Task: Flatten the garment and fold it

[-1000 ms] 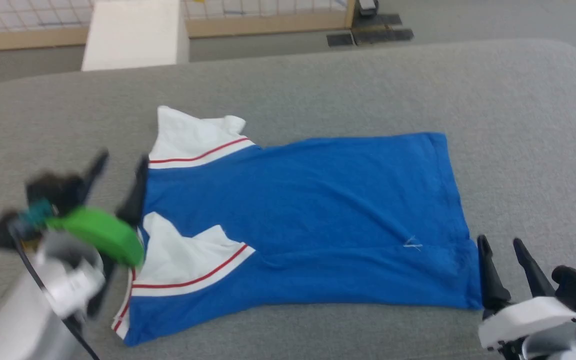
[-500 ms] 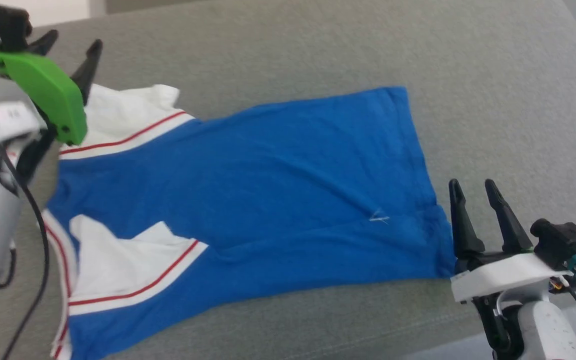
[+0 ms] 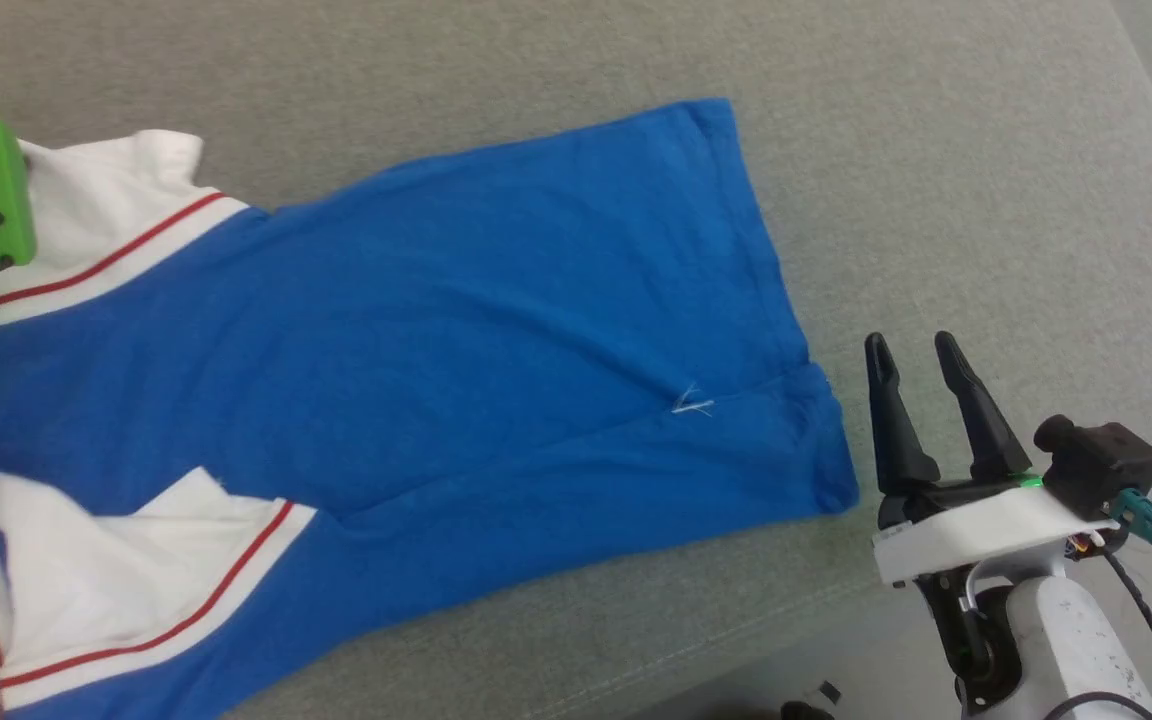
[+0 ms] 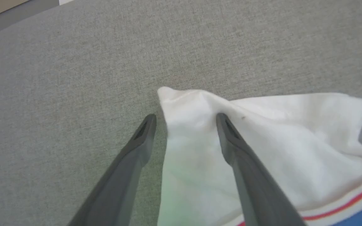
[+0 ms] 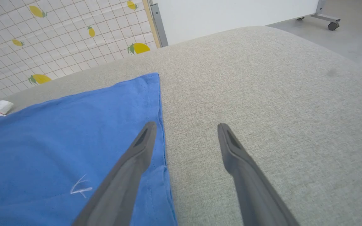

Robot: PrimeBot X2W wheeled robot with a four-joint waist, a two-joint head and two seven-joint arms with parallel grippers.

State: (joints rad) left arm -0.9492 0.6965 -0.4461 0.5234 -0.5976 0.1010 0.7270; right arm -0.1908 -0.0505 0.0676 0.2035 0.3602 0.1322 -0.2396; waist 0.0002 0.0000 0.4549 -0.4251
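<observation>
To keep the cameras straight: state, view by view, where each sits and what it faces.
Head view: from the head, down onto the garment on the grey cushion; open right gripper lower right.
Left wrist view: along the open left gripper, at the white sleeve.
Right wrist view: along its own fingers, at the blue hem.
Head and right wrist share the white thread mark.
</observation>
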